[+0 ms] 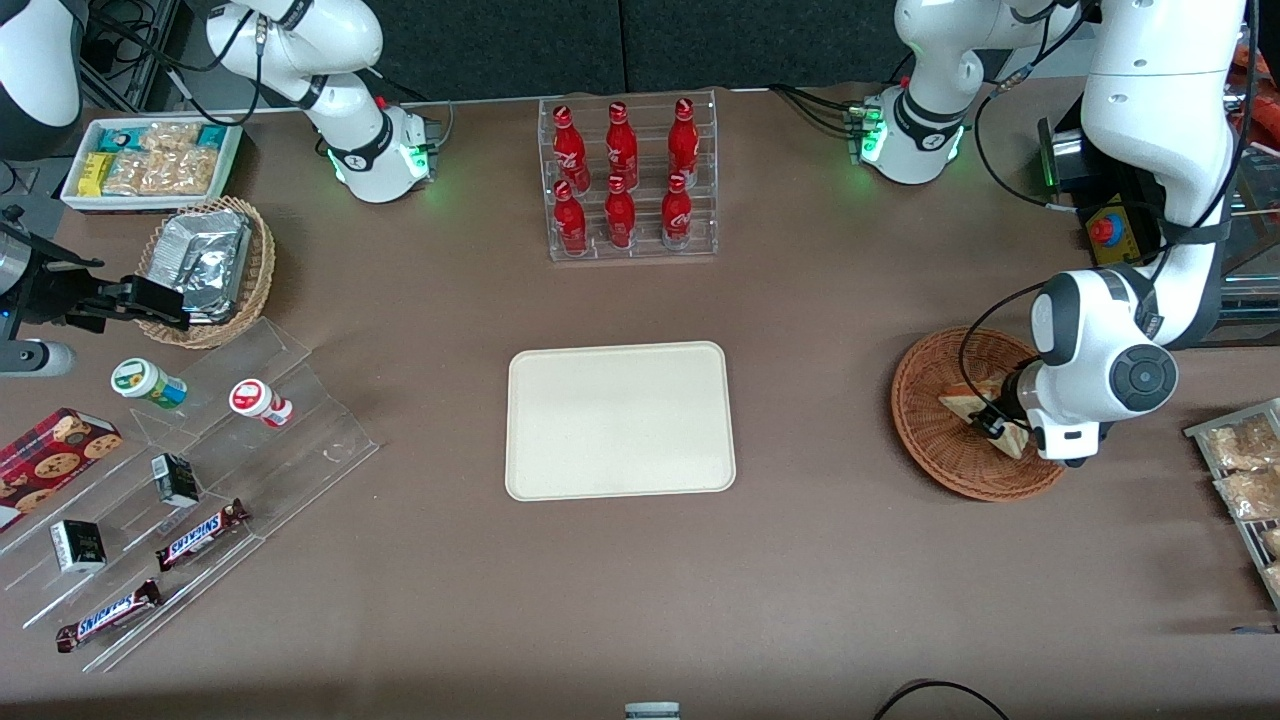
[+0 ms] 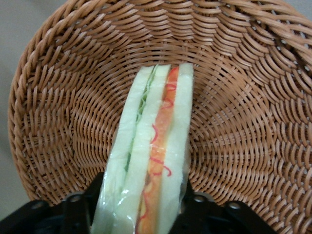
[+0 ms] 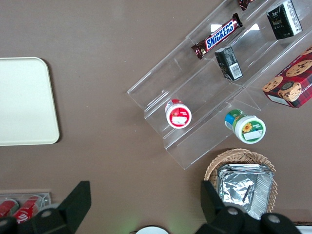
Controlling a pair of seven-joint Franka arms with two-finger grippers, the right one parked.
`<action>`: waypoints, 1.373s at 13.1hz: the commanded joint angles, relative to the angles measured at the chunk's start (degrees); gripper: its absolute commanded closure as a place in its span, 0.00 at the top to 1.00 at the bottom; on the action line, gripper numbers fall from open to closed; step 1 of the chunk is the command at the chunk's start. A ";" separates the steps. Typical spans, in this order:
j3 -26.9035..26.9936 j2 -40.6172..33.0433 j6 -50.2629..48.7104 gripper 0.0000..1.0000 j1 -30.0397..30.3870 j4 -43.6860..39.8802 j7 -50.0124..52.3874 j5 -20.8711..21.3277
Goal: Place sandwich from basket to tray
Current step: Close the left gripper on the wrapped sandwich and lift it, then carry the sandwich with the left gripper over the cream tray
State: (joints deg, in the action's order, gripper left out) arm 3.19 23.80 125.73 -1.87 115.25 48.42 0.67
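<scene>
The sandwich [image 1: 968, 404], pale bread with orange and green filling in clear wrap, lies in the reddish-brown wicker basket [image 1: 930, 440] toward the working arm's end of the table. My left gripper [image 1: 996, 421] reaches down into the basket, its black fingers [image 2: 80, 209] pressed against both bread faces of the sandwich [image 2: 156, 146]. The sandwich's tip still rests on the basket's weave [image 2: 243, 122]. The cream tray [image 1: 620, 420] lies bare at the table's middle, beside the basket, and its corner shows in the right wrist view [image 3: 24, 97].
A clear rack of red bottles [image 1: 630, 180] stands farther from the front camera than the tray. A tan basket of foil packets [image 1: 205, 270], a white snack box [image 1: 150, 160] and an acrylic stand with snacks [image 1: 200, 470] are toward the parked arm's end. Snack packets [image 1: 1240, 480] lie beside the basket.
</scene>
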 commanded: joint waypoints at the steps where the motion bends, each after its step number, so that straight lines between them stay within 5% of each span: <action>1: -0.12 -0.86 0.05 0.00 -0.06 -0.20 0.89 0.12; 6: -1.16 -4.81 -14.40 0.00 -1.03 -9.40 0.62 0.04; 9: -7.65 -4.47 -29.01 0.00 -1.73 -20.38 0.98 -0.40; 14: -20.66 -3.59 -31.86 0.00 -3.31 -25.51 0.89 -3.57; 18: -22.09 2.10 -31.07 0.00 -12.26 -32.52 0.72 -3.92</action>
State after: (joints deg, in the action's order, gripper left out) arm -19.11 20.80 95.77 -10.55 89.63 49.05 -2.96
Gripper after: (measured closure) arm 0.811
